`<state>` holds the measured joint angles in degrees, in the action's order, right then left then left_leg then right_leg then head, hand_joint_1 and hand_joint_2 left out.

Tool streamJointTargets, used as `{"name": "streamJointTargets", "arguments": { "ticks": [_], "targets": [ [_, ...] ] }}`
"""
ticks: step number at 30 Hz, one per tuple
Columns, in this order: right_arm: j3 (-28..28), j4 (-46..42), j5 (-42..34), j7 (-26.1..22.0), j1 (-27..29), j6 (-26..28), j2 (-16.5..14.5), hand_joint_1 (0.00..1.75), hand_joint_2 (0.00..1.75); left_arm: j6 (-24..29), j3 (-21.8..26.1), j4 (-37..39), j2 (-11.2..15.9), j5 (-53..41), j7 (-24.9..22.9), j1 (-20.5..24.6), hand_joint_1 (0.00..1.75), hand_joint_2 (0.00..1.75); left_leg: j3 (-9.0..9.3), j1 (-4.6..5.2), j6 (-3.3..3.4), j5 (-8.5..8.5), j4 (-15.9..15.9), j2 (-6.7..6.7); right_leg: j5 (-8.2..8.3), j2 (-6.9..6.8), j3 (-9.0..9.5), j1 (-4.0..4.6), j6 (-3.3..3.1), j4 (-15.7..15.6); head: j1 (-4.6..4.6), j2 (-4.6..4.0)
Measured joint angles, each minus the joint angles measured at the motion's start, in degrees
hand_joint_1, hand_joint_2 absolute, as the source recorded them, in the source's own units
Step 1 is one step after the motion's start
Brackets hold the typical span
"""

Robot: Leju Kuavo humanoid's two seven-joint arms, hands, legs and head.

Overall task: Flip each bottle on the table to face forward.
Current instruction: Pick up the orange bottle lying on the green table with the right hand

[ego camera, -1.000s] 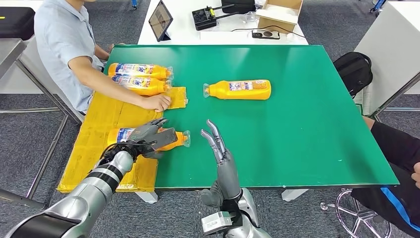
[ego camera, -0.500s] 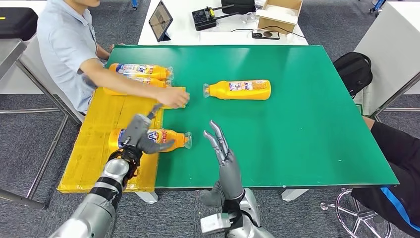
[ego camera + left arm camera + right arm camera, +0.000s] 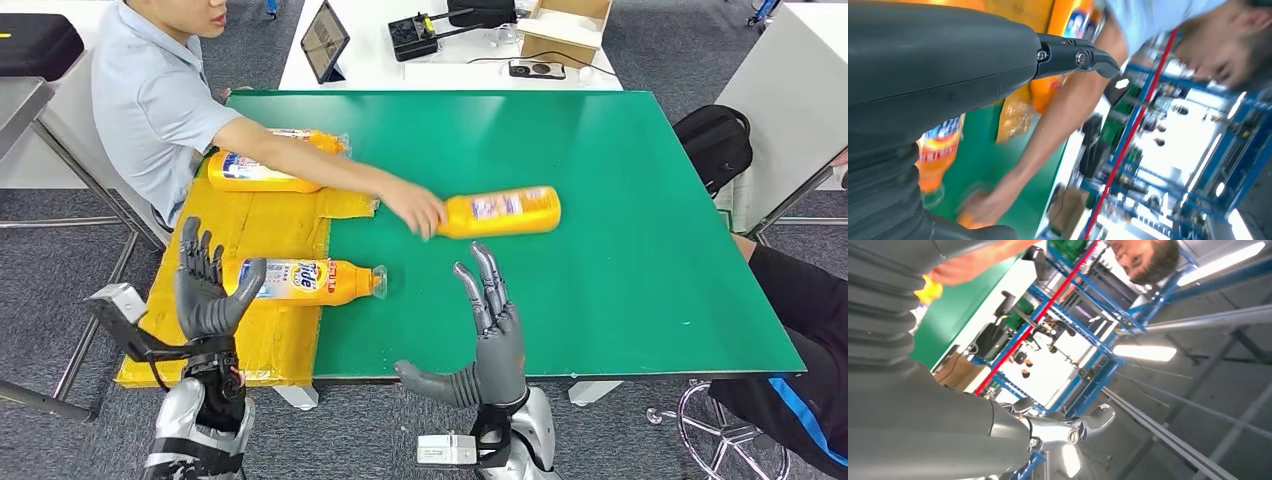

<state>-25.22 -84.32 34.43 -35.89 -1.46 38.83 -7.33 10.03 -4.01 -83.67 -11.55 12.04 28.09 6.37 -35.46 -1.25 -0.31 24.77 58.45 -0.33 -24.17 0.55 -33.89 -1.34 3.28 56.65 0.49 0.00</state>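
An orange bottle [image 3: 310, 280] lies on its side at the green table's [image 3: 620, 260] near left, its label facing up and its cap pointing right. My left hand [image 3: 205, 288] is raised just left of it, open with fingers spread, touching nothing. My right hand [image 3: 493, 322] is held up open over the near edge, empty. A person's hand [image 3: 420, 212] grips the neck of a second orange bottle [image 3: 505, 211] mid-table. Two more orange bottles [image 3: 255, 172] lie at the far left under the person's arm. The left wrist view shows my hand [image 3: 923, 75] and a blurred orange bottle [image 3: 940, 150].
Yellow cardboard [image 3: 240, 225] covers the table's left side and overhangs its edge. A person in a light blue shirt [image 3: 150, 100] sits at the far left, arm stretched across the table. A white desk with a tablet [image 3: 323, 42] and box stands behind. Another person's leg [image 3: 800, 300] is at right.
My left hand rose and turned away from the near bottle, fingers spread. The person reached across, took the middle bottle and shifted it right. My right hand moved slightly right and turned.
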Motion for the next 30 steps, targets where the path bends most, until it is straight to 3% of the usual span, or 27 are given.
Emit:
{"name": "streamJointTargets", "arguments": {
  "ticks": [5, 7, 14, 20, 30],
  "targets": [
    [4.9, 6.2, 16.6, 20.3, -0.5, -10.4, 5.2, 0.00, 1.75, 7.5, 1.0, -9.7, -0.2, -9.8, 5.3, -10.2, 0.00, 1.75, -0.01, 0.03, 0.03, 0.04, 0.0, -0.10, -0.07, -0.05, -0.03, -0.03, 0.09, 0.0, 0.01, 0.00],
    [8.0, 8.2, 20.0, 23.8, -0.7, -13.4, 7.3, 0.00, 1.75, 8.8, 1.3, -13.1, -0.2, -13.1, 6.2, -13.1, 0.00, 1.75, -0.09, 0.05, 0.05, 0.02, 0.0, -0.26, -0.11, -0.18, -0.02, -0.04, 0.17, 0.0, 0.02, 0.00],
    [13.0, 12.0, 25.2, 29.6, -1.8, -18.3, 10.0, 0.00, 1.75, 11.3, 1.2, -18.8, -0.3, -17.4, 5.8, -15.5, 0.00, 1.75, -0.07, 0.01, 0.05, 0.01, 0.0, -0.23, -0.09, -0.18, 0.00, -0.01, 0.16, 0.0, -0.03, 0.00],
    [14.3, 16.1, 27.9, 33.6, -4.0, -18.9, 10.7, 0.00, 1.75, 12.2, 1.0, -19.6, -0.3, -18.1, 4.7, -15.6, 0.00, 1.75, -0.05, 0.01, 0.05, 0.00, 0.0, -0.19, -0.09, -0.18, 0.01, -0.01, 0.16, 0.0, -0.03, 0.00],
    [15.3, 27.9, 27.5, 31.8, -13.0, -17.4, 10.9, 0.00, 1.75, 12.1, -0.1, -18.8, -0.3, -17.9, 4.0, -13.7, 0.00, 1.75, -0.03, 0.03, 0.09, -0.05, 0.0, -0.20, -0.03, -0.18, 0.04, -0.03, 0.21, 0.0, -0.03, 0.00]
  ]
}}
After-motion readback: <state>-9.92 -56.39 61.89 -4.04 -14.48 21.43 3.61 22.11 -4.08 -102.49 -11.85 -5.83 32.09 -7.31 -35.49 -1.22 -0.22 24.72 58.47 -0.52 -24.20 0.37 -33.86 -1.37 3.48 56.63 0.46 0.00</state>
